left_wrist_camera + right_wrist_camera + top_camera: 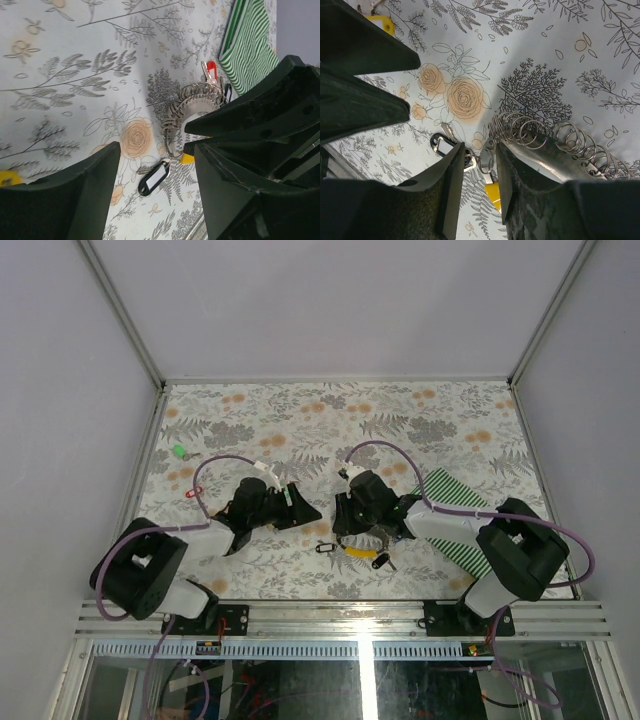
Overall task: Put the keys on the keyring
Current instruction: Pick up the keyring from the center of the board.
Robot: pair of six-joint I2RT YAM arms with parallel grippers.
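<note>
While my left gripper [156,146] hangs partly open, my right gripper [480,150] straddles a loop of the keyring [535,132] by the middle of the table's [300,410] near edge; whether it pinches I cannot tell. A black-tagged key [442,145] lies beside it, a green key [180,451] and a red key [193,492] near the left edge.

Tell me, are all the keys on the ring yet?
Not yet. A black tag seems to hang on the keyring already. The right jaws straddle its end. The green key and red key lie loose, far left.
</note>
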